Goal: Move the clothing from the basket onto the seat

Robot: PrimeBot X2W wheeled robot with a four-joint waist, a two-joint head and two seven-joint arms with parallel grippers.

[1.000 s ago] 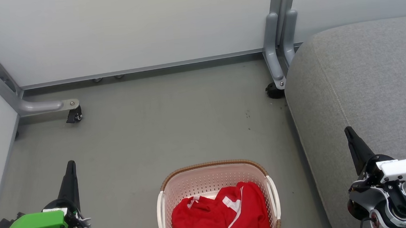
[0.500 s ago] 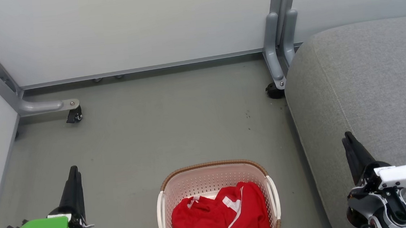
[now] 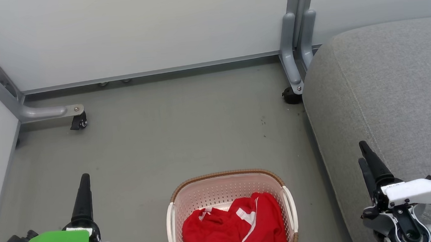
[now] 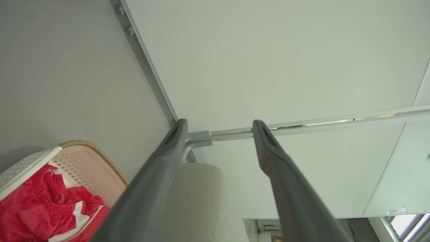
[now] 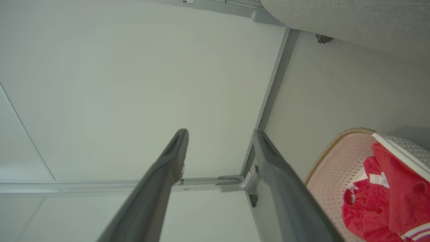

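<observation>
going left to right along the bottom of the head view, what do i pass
left gripper → basket → right gripper. Left out: the clothing, which lies inside the basket, and the seat, which overlaps the right gripper in this view.

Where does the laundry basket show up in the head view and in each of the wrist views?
Head view: basket at bottom centre, cut off by the lower edge.
Left wrist view: basket in the lower left corner.
Right wrist view: basket at the lower right edge.
Shared landmark: the grey seat: right side in the head view, lower centre in the left wrist view, top right in the right wrist view.
</observation>
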